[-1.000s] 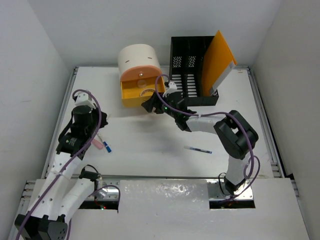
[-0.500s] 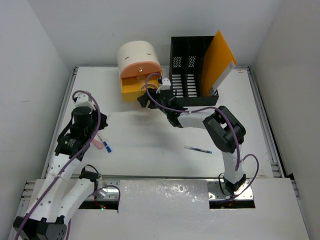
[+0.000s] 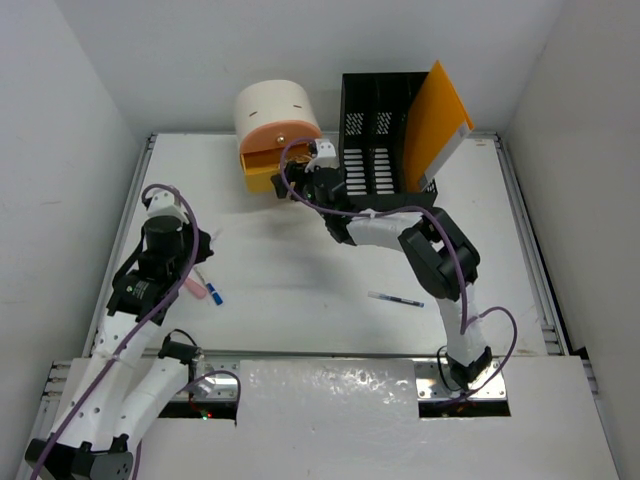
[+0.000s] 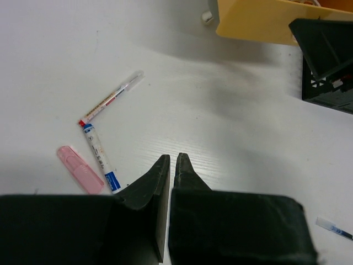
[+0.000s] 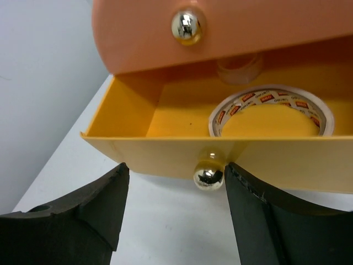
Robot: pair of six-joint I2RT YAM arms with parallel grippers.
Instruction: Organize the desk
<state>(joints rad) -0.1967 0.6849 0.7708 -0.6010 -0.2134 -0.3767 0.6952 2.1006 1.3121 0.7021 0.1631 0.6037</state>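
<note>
The desk is a white tabletop with metal rails. At its back stands a cream drum organizer with orange drawer fronts. Its lower yellow drawer is part open and holds a tape roll. My right gripper is open in front of that drawer. In the right wrist view the gripper has the gold knob between its jaws, close to the right finger. My left gripper is shut and empty above the desk, near two pens and a pink piece.
A black file holder with an orange folder stands at the back right. A blue-tipped pen lies mid-desk. The two pens and the pink piece lie at the left. A foil strip runs along the near edge.
My right gripper has moved back and left toward the organizer, and the yellow drawer has slid further in. The left arm has hardly moved.
</note>
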